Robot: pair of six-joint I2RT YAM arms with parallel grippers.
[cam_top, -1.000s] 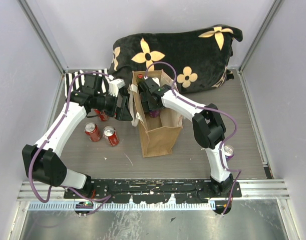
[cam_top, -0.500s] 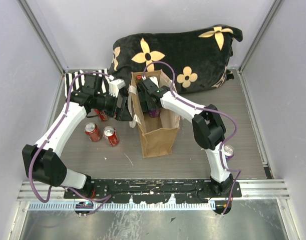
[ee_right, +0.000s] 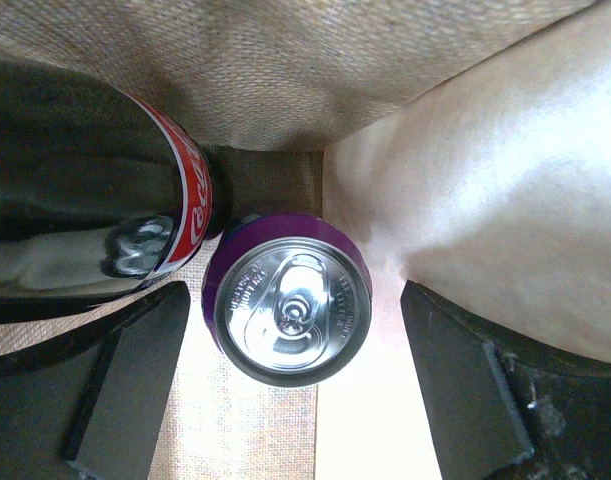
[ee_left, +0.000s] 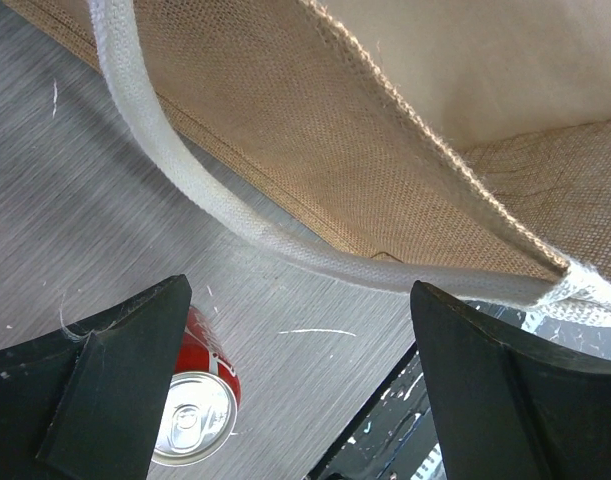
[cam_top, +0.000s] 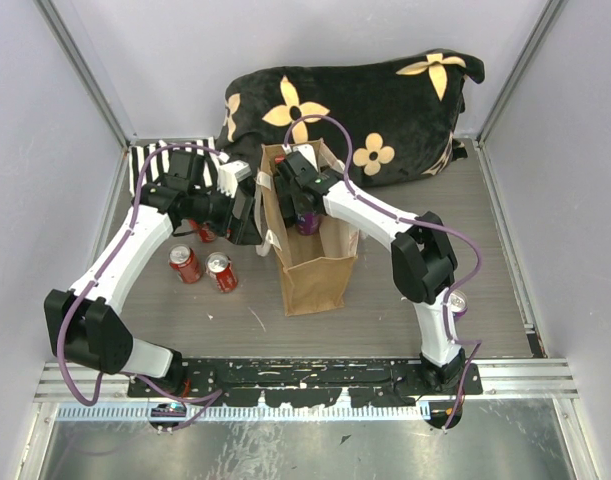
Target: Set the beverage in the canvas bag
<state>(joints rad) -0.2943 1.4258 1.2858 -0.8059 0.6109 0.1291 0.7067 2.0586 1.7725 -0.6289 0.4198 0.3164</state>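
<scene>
Bright, even light; the desk [ee_left: 85, 200] shows a soft sheen. Inside the canvas bag [ee_right: 485, 150], glare washes out one wall.

Tan-brown canvas bag [cam_top: 310, 275], cream-handled; purple beverage can [ee_right: 285, 298], silver top; black cushion [cam_top: 385, 100], tan flowers; black-white striped cloth [cam_top: 150, 165].

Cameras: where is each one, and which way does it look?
Top external: high behind the arm bases, looking down on table, left arm, right arm, canvas bag, cushion.
Left wrist: looks down past the open left gripper at the bag's handle and a red can.
Right wrist: looks down into the bag past the open right gripper at a purple can and bottle.
Shared: top and right wrist both show the purple can.
</scene>
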